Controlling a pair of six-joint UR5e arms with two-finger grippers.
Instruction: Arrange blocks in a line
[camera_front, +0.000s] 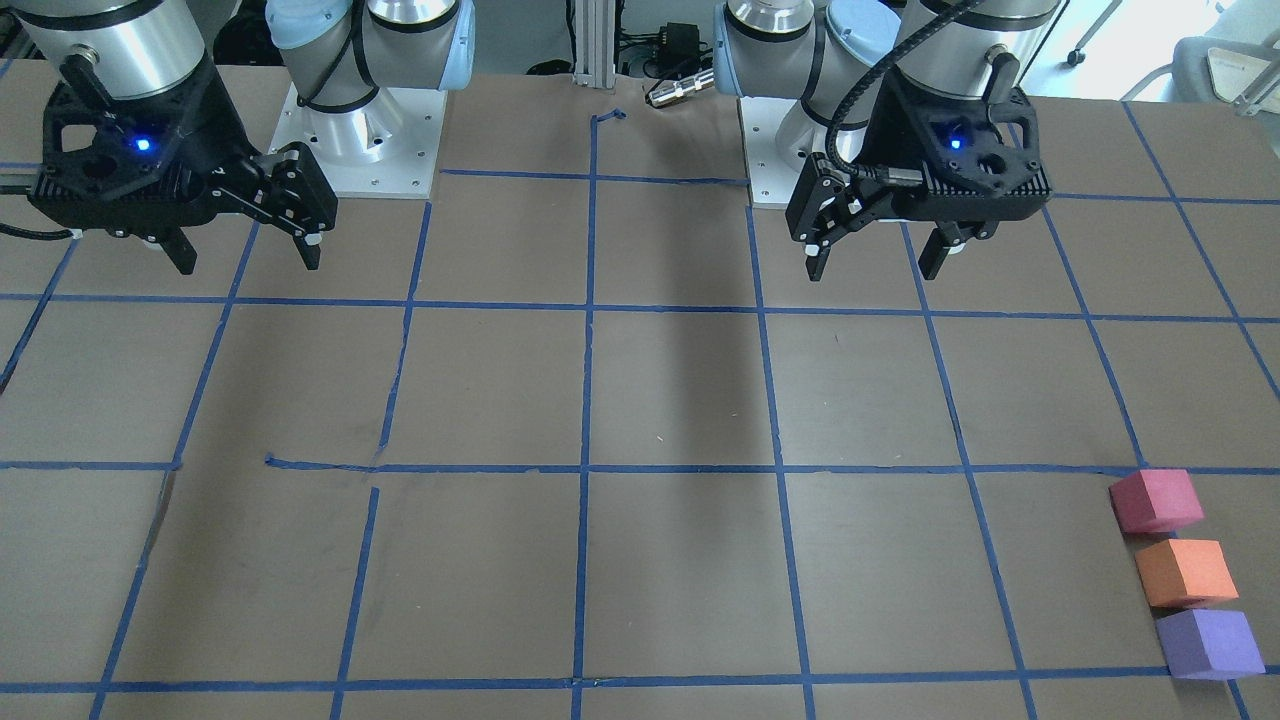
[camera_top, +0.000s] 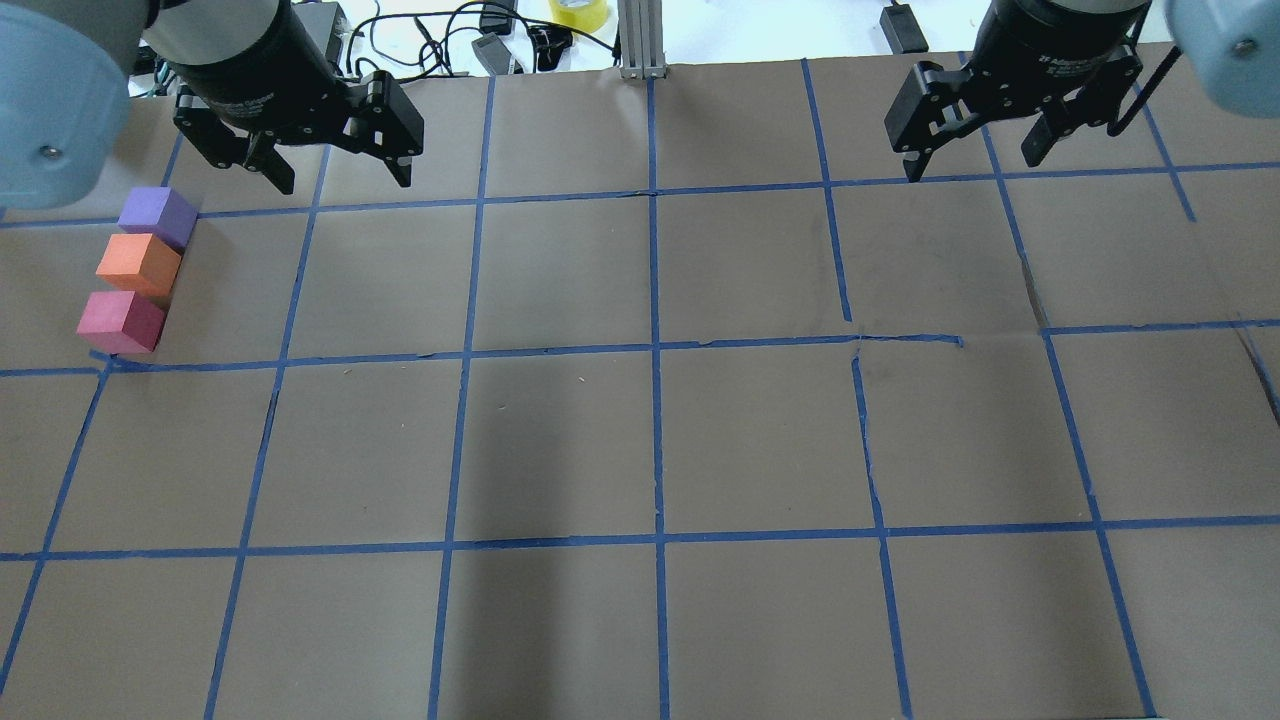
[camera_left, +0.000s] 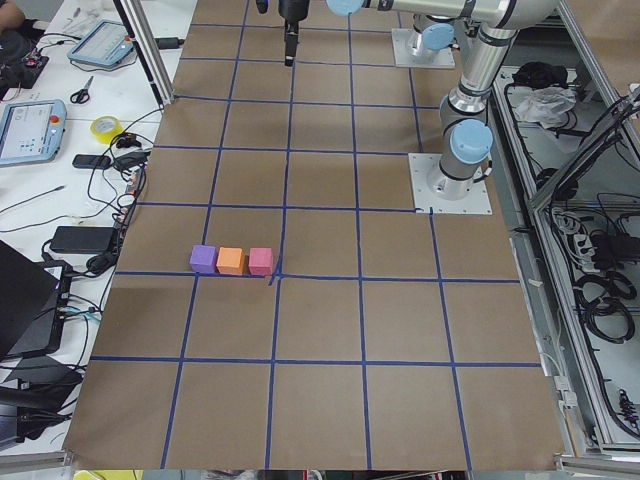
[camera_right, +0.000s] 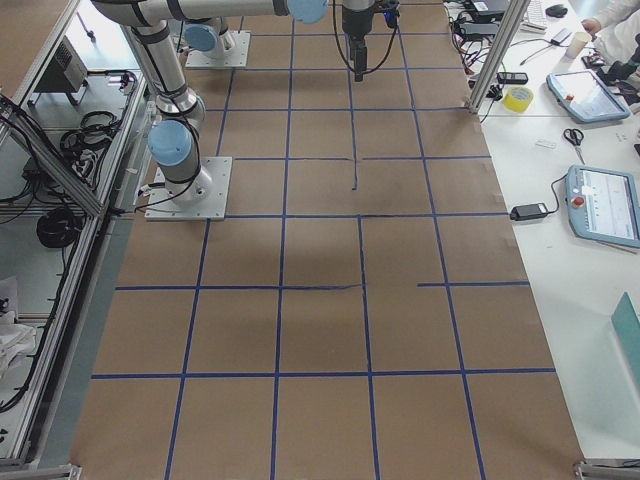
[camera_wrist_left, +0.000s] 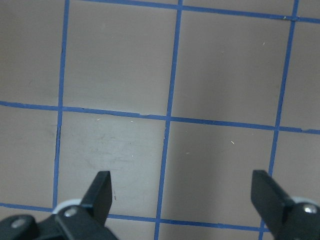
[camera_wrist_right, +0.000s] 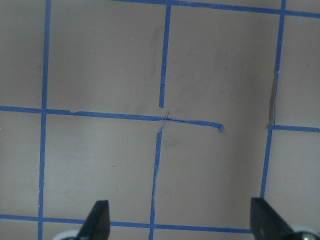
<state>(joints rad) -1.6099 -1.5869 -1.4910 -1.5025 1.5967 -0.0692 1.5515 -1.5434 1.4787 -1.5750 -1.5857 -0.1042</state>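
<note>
Well, three blocks (camera_front: 1155, 500) (camera_front: 1185, 572) (camera_front: 1208, 643) (pink, orange, purple) touch; two end effectors (camera_front: 875, 268) (camera_front: 248, 260) gape, empty.

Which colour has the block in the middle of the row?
Orange; the overhead exterior view shows it best.

The blocks (camera_top: 139, 262) look like matt foam, the table (camera_top: 560, 440) has matt brown paper (camera_top: 740, 260) with blue tape (camera_top: 657, 440), and the left gripper (camera_top: 345, 180) and right gripper (camera_top: 970, 165) are black plastic.

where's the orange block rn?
Far left in the overhead view, on the robot's left side: the orange block is the middle of the row, between the purple block and the pink block.
</note>
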